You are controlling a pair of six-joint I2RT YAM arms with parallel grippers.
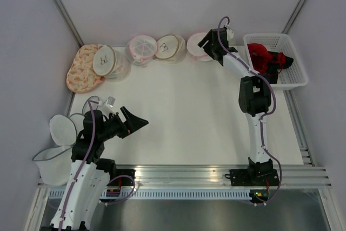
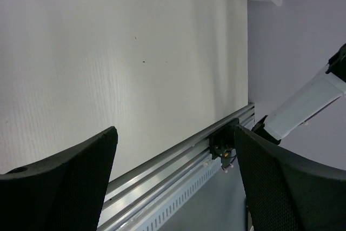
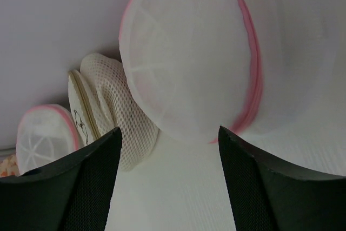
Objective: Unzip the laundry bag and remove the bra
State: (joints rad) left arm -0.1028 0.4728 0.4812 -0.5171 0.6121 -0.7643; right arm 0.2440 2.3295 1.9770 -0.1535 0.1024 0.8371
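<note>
A round white laundry bag with a pink rim (image 3: 189, 52) stands on edge at the back of the table, shown in the top view as the laundry bag (image 1: 198, 47). My right gripper (image 3: 167, 139) is open just in front of it, jaws wide, nothing between them, not touching the bag. The same right gripper (image 1: 204, 45) shows from above at the bag's right side. The bra is hidden; nothing shows through the bag's mesh, and I see no zipper. My left gripper (image 1: 138, 117) hangs open and empty over the front left of the table, pointing right; its wrist view shows the left gripper (image 2: 175, 150) above bare table.
More bags line the back: a beige mesh one (image 3: 116, 106), a pink-rimmed one (image 1: 141, 50), a white one (image 1: 106, 61) and a floral one (image 1: 82, 68). A white basket (image 1: 294, 77) at the right holds red and black garments (image 1: 266, 59). A mesh hamper (image 1: 51, 163) stands at the front left.
</note>
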